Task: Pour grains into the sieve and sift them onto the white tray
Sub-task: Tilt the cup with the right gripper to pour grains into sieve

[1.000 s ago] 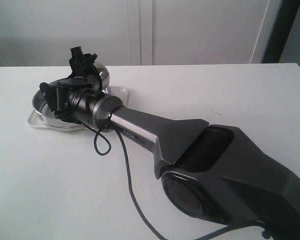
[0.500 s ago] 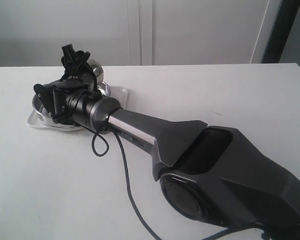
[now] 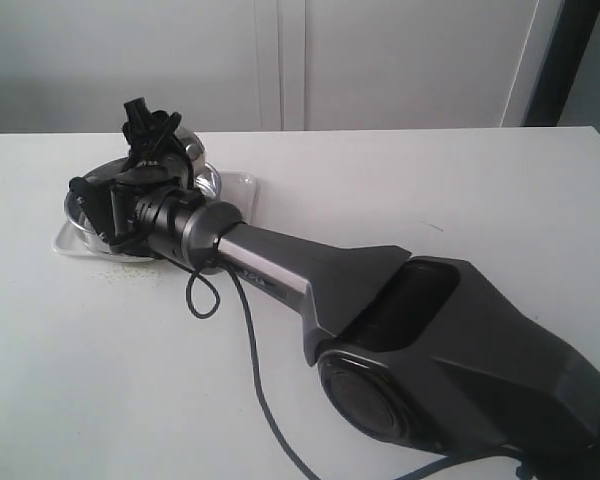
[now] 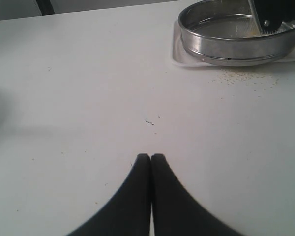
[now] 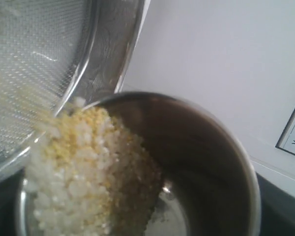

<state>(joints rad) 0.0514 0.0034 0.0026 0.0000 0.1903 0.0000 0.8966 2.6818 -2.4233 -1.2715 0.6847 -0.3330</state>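
Finds the fine golden-yellow and off-white grains [image 5: 83, 167] banked at the lowered lip of the small rounded steel cup [image 5: 196, 177], which is clenched in the right pincer [image 3: 152, 135], tipped steeper than a second ago and spilling just ahead of that pincer into the large round shallow steel sieve [image 5: 34, 73] on the flat white rectangular tray [image 3: 242, 186]. Notes a scatter of stray granules [image 4: 246, 77] on the white counter [image 4: 88, 98] just beside the tray, not evident earlier, so probably calls for truer aim before sifting. Leaves the left pincer [image 4: 150, 158] pressed closed on nothing, well apart from the sieve.
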